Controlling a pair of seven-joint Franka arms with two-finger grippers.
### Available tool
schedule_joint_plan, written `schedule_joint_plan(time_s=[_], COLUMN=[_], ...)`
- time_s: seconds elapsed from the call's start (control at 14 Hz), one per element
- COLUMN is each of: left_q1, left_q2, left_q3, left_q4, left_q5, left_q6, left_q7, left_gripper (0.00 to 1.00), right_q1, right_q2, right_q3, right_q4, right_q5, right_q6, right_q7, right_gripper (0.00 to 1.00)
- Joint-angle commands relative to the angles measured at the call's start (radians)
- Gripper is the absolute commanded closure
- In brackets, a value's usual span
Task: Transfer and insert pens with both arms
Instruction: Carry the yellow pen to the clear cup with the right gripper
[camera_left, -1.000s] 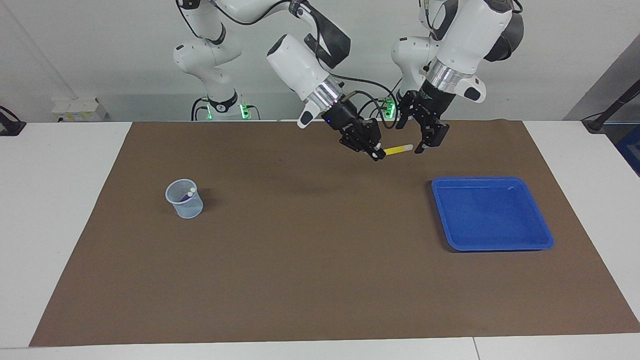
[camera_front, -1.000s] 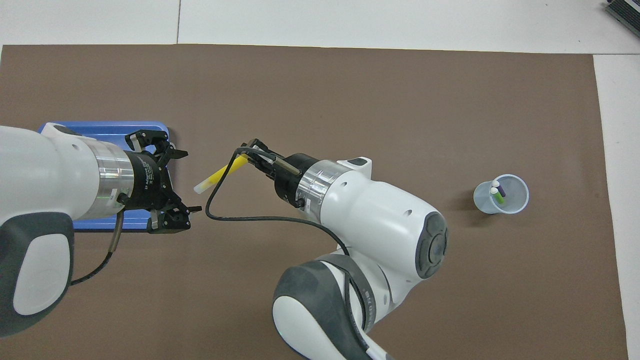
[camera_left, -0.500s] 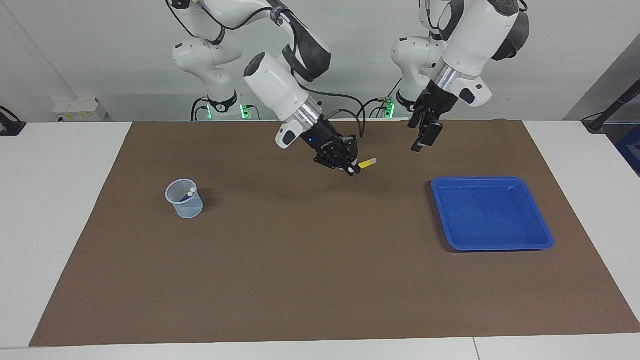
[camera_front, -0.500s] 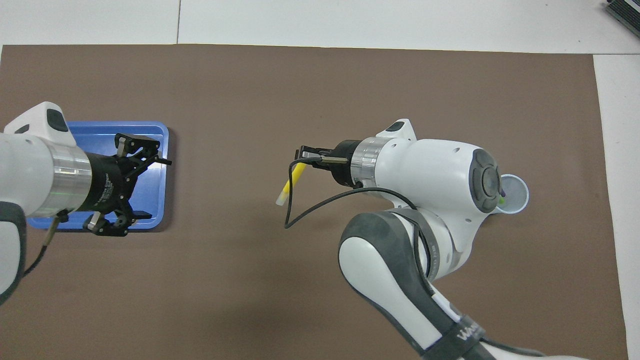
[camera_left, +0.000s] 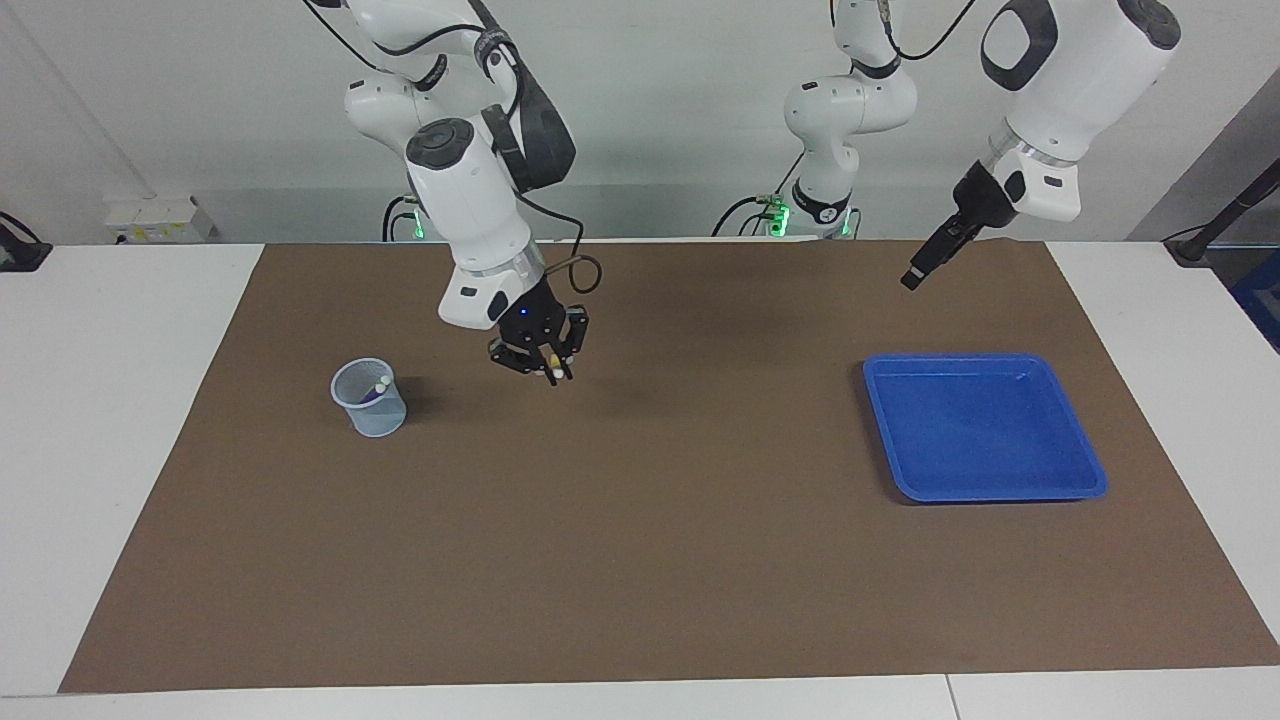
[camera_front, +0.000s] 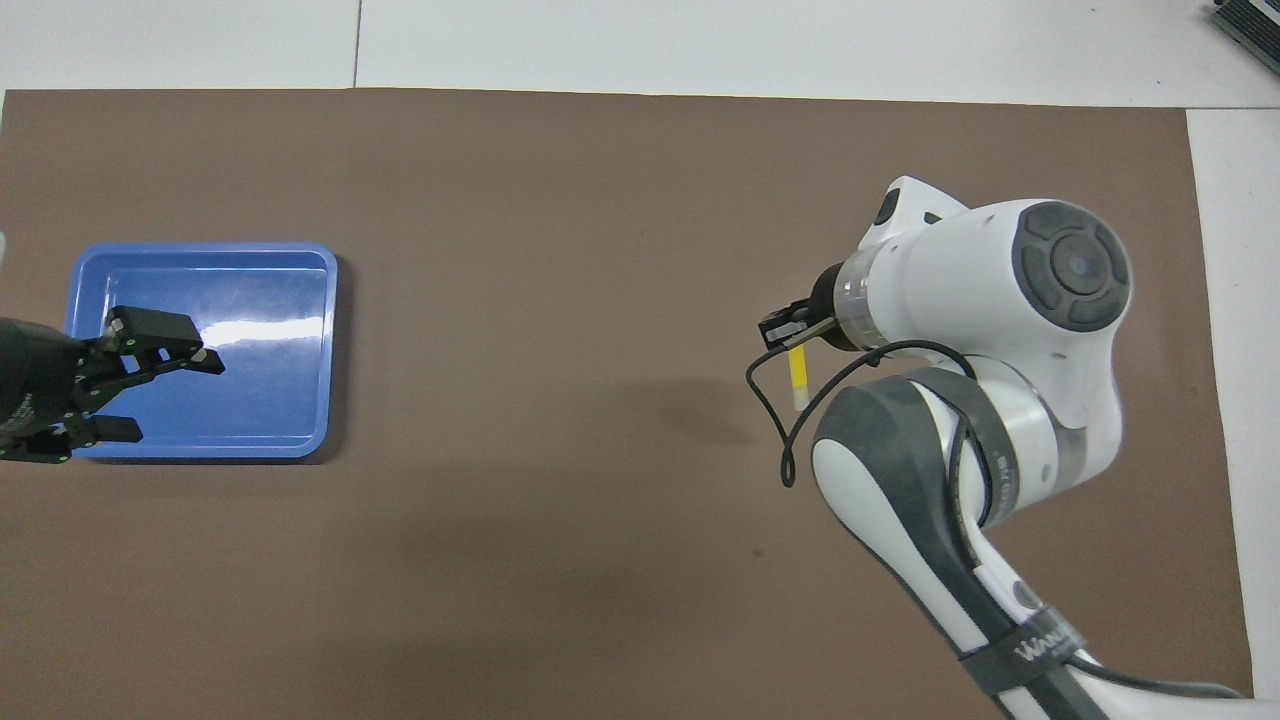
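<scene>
My right gripper (camera_left: 547, 362) is shut on the yellow pen (camera_left: 553, 366) and holds it in the air over the brown mat, beside the clear cup (camera_left: 369, 398) toward the left arm's end. In the overhead view the pen (camera_front: 798, 378) hangs from the right gripper (camera_front: 790, 336), pale end toward the robots. The cup holds the purple pen (camera_left: 367, 396), and two pale ends show at its rim. I cannot make out the green pen. The right arm hides the cup from overhead. My left gripper (camera_left: 915, 275) is open and empty, raised over the blue tray (camera_front: 200, 290).
The blue tray (camera_left: 985, 430) lies toward the left arm's end of the brown mat (camera_left: 640, 560), with nothing in it. A thin dark slanted pole (camera_left: 1225, 215) stands off the mat at that end. A black cable loops from the right wrist (camera_front: 790, 440).
The right gripper has carried the yellow pen away from the left gripper toward the cup, turning it from level to hanging. The left arm has drawn back over the tray.
</scene>
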Motion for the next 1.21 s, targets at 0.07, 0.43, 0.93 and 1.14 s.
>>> schedule_joint_plan(time_s=[0.07,0.43,0.93,1.14], left_q1=[0.066,0.053,0.052,0.052], left_q2=[-0.023,-0.022,-0.020,-0.014], left_q3=[-0.007,-0.014,-0.020,-0.020], left_q4=[0.005,0.027,0.058,0.076], left_q5=[0.081,0.255,0.309,0.307], left_q6=[-0.048,-0.050,-0.047,-0.047], left_q7=[0.288,0.451,0.480,0.477], left_gripper=[0.00,0.00,0.00,0.00], right_q1=[-0.138,-0.213,-0.245,-0.265], right_q2=[-0.055,-0.075,-0.135,-0.135], right_q3=[0.013,0.013,0.016,0.014], right_q4=[-0.003,-0.037,-0.233,-0.256], right_q5=[-0.118,-0.187,-0.190,-0.190], right_q6=[-0.108,-0.123,0.027,0.056], right_q7=[-0.305,-0.485,-0.476,-0.502], right_gripper=[1.00,1.00,1.00,1.00])
